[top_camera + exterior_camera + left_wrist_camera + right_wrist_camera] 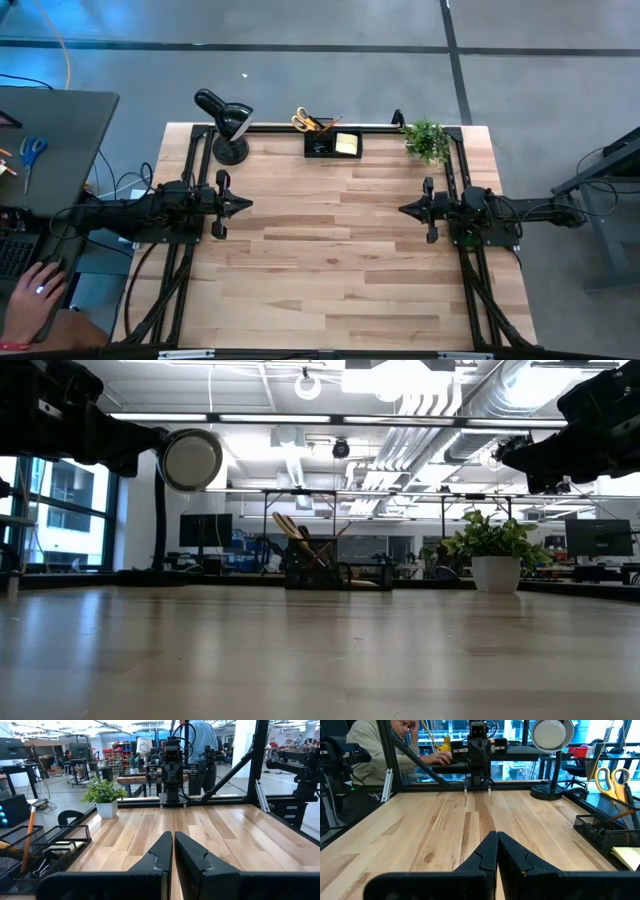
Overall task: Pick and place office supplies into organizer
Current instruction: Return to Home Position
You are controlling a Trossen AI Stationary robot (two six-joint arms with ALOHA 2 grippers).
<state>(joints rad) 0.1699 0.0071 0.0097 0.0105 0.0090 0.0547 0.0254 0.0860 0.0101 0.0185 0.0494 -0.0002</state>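
Note:
The black mesh organizer [333,143] stands at the table's far edge, between the lamp and the plant. The yellow-handled scissors [303,120], an orange pencil and a yellow sticky-note pad [347,144] sit in it. The right wrist view shows the scissors [612,775] upright in the organizer [605,832]; the left wrist view shows a pencil [27,837] and binder clips [42,866] inside it. My left gripper [245,204] hovers shut at the table's left side, my right gripper [402,209] shut at the right side. Both hold nothing.
A black desk lamp [228,122] stands at the far left corner and a potted plant [427,140] at the far right. A person's hand [35,290] and blue-handled scissors [30,152] show on a dark desk off the table's left. Bare wood lies between the arms.

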